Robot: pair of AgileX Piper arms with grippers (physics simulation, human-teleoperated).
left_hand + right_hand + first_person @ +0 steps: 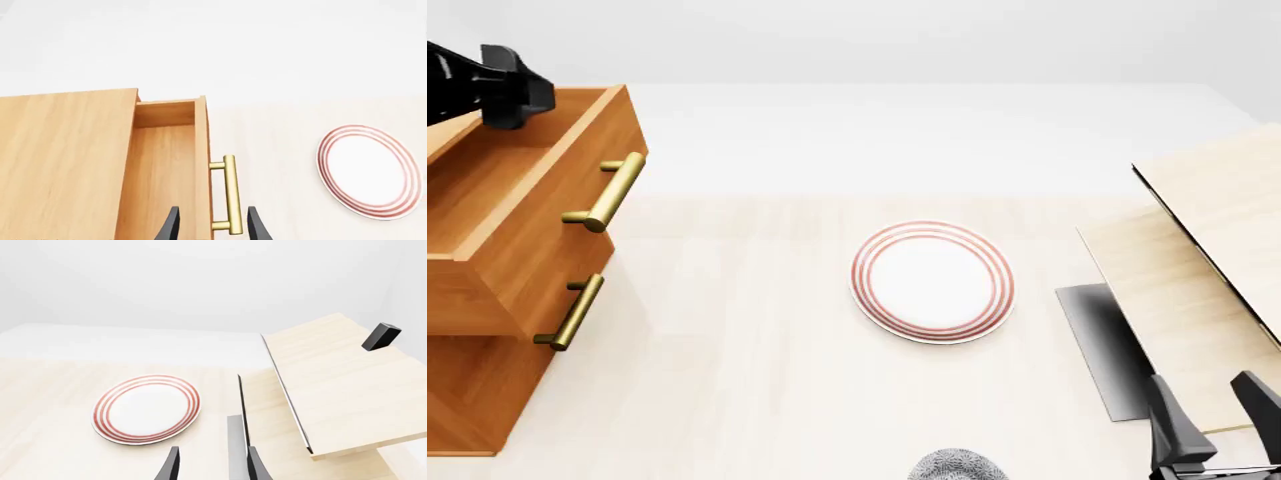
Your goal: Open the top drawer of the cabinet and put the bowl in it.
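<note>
Matt orange-brown wooden cabinet (481,390), shiny brass handle (230,195), glossy plate (933,281).

Front view: fixed, high, looking forward and down over the counter (761,380). Left wrist view: close above the cabinet (60,160), looking along its jaws at the top drawer (167,165). Right wrist view: low, looking across the counter. All three views share the plate (933,281).

the orange-brown wooden cabinet (481,380) is standing at the table's left, its top drawer (507,215) sticking out. the flat red-ringed plate (933,281) is lying mid-table, the speckled bowl (958,466) nearer, pale wooden boards (1194,290) sitting right.
</note>
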